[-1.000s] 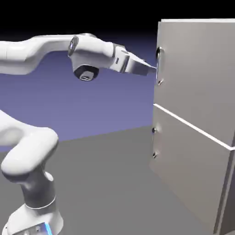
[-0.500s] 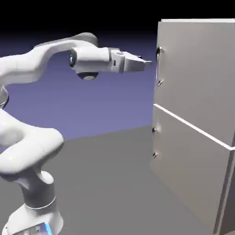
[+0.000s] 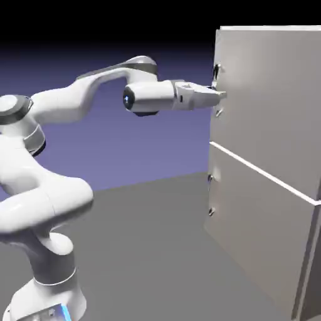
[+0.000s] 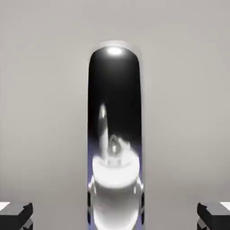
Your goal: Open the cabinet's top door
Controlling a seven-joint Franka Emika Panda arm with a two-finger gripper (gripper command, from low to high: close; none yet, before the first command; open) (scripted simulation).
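Directly ahead of the gripper (image 3: 216,95), between its wide-apart fingers (image 4: 16,214), the top door's (image 3: 269,94) glossy dark handle (image 4: 114,126) is seen, centred. The jaws stand open and nothing is gripped. The bar should be clamped squarely before pulling along the hinge arc. The cabinet (image 3: 263,219) is plain light grey.

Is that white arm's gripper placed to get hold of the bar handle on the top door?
Probably yes: the gripper is right at the handle, which sits centred between its open fingertips, with nothing in between.
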